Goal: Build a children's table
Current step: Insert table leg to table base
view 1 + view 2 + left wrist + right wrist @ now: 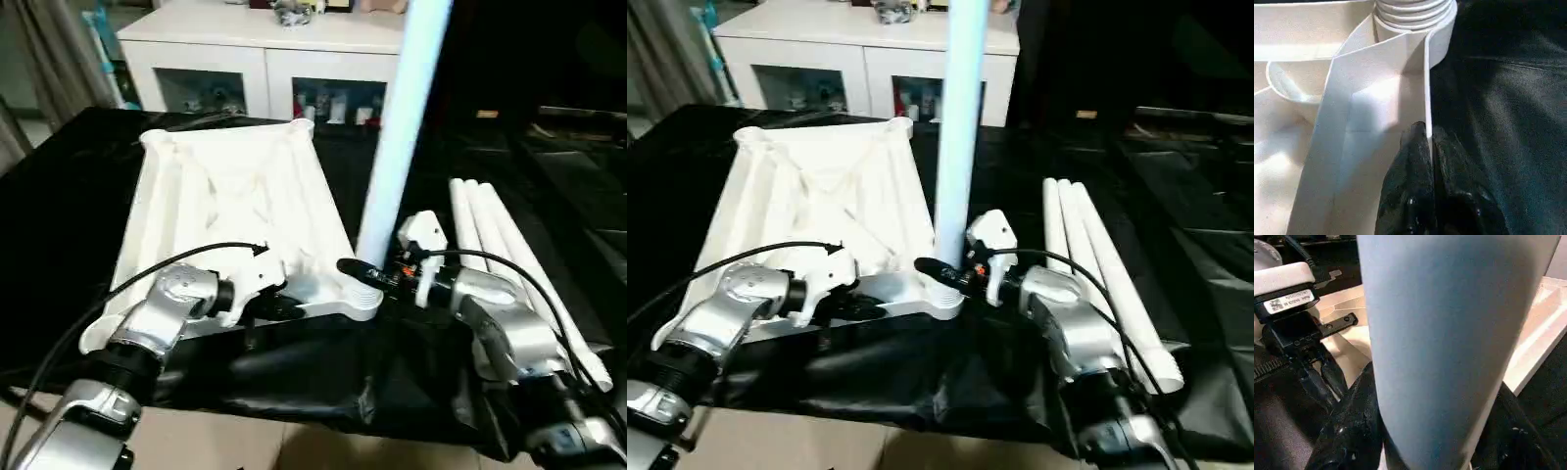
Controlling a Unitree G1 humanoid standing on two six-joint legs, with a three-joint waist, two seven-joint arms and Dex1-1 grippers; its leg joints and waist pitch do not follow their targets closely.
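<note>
We see the tabletop (230, 211) lying underside up on the black-covered desk (59, 235), its ribbed X-bracing facing us and its near edge close to the desk's front. One leg (402, 117) stands upright in the near right corner socket (361, 294), rising out past the top of the head views. Our right tool (358, 269) has its two black fingers set about halfway apart on either side of this leg just above the socket; in the right wrist view the fingers (1344, 431) flank the tube. Our left tool (279, 304) is pinched nearly closed on the thin rim wall of the tabletop's near edge, beside that same socket. Three spare legs (500, 255) lie side by side on the desk to the right of the tabletop. A white cabinet (265, 59) with glass doors stands behind the desk.
</note>
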